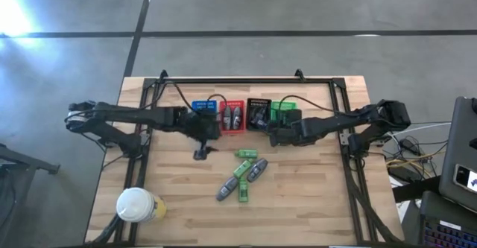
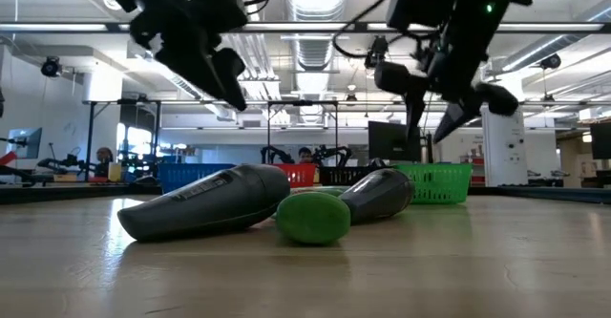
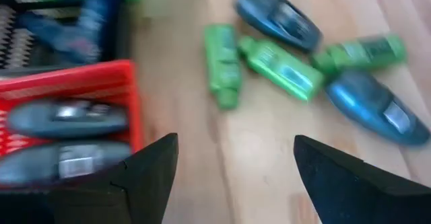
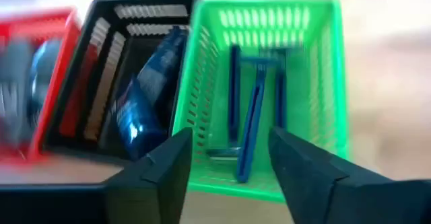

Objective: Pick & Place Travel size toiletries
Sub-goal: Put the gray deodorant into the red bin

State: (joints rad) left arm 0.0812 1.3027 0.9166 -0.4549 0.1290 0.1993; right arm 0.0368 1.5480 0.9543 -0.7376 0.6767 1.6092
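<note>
Toiletries (image 1: 242,178) lie loose on wooden table (image 1: 313,203) (hall behind).

Green tubes (image 3: 276,66), grey tubes (image 3: 374,106), red basket (image 3: 67,89), green basket (image 4: 269,83)

Beyond the left gripper's (image 3: 232,177) spread jaws, two grey tubes (image 3: 64,120) in the red basket (image 3: 74,83) are blurred, their labels unreadable, one cut off

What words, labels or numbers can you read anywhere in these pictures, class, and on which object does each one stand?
None can be read.
Grey tubes in the red basket: pale label patches, too blurred.
Green tubes on the table: markings too blurred.
Dark packet in the black basket: pale print, unreadable.
White-lidded cup: yellow label, too small.
</note>
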